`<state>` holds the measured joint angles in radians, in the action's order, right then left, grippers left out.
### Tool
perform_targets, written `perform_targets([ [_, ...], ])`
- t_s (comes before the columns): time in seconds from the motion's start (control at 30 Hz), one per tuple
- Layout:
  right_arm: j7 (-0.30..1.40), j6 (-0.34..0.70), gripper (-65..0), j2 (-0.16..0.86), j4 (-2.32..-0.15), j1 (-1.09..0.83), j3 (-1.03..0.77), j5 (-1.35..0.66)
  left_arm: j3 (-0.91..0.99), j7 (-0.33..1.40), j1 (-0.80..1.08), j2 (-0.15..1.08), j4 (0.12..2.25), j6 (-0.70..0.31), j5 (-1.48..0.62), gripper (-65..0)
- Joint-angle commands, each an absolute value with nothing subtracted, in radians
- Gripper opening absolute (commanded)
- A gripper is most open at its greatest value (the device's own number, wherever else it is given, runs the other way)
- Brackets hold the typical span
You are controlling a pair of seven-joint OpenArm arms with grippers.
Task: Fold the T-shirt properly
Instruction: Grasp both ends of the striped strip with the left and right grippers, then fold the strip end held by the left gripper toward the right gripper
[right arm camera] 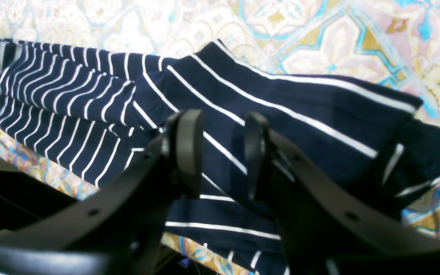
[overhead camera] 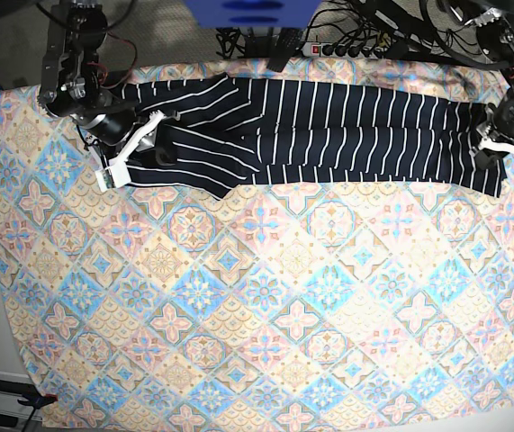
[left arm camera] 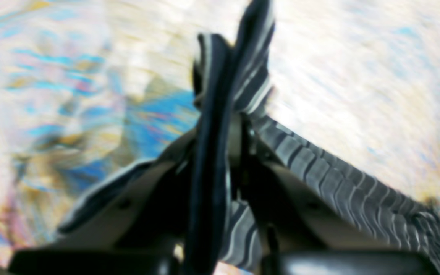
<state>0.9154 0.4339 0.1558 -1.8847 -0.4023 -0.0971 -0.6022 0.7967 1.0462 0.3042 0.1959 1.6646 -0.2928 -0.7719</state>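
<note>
T-shirt, base view: T-shirt (overhead camera: 329,126) lies long side-to-side at far edge of tablecloth (overhead camera: 257,306), one arm at each end.
Left wrist view: left gripper (left arm camera: 235,126) pinches a fold of cloth.
Right wrist view: right gripper (right arm camera: 220,152) stands spread, shirt directly beneath.

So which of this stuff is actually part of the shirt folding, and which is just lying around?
Part of the job:
- T-shirt, dark with white stripes, stretched along the table's far edge
- left gripper, shut on the shirt's fabric
- right gripper, jaws apart over the shirt

Just lying about:
- patterned tablecloth
- power strip and cables behind the table
</note>
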Motion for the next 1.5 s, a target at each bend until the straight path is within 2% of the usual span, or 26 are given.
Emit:
perform_targets([
  [0.0, 0.894, 0.440, -46.9, 0.165, -1.903, -0.397, -0.099, -0.616, 0.785, 1.044, 0.315, 0.189, 1.719, -0.305, -0.808, -65.0],
  [0.17, 0.894, 0.440, -46.9, 0.168, -1.903, -0.395, -0.101, -0.616, 0.751, 1.121, 0.332, 0.076, 1.859, -0.305, -0.829, -65.0],
  [0.47, 0.894, 0.440, -46.9, 0.171, -1.903, -0.395, -0.110, -0.616, 0.750, 1.264, 0.315, -0.041, 1.860, -0.305, -0.892, -65.0],
  [1.1, 0.892, 0.440, -46.9, 0.191, -1.903, -0.395, -0.110, -0.616, 0.550, 1.268, 0.298, -0.105, 1.844, -0.305, -0.903, -65.0],
  [1.3, 0.892, 0.440, -46.9, 0.191, -1.903, -0.383, -0.110, -0.616, 0.464, 1.267, 0.295, -0.071, 1.767, -0.305, -0.911, -65.0],
  [1.47, 0.892, 0.440, -46.9, 0.191, -1.903, -0.383, -0.110, -0.616, 0.464, 1.267, 0.294, -0.059, 1.765, -0.305, -0.914, -56.0],
])
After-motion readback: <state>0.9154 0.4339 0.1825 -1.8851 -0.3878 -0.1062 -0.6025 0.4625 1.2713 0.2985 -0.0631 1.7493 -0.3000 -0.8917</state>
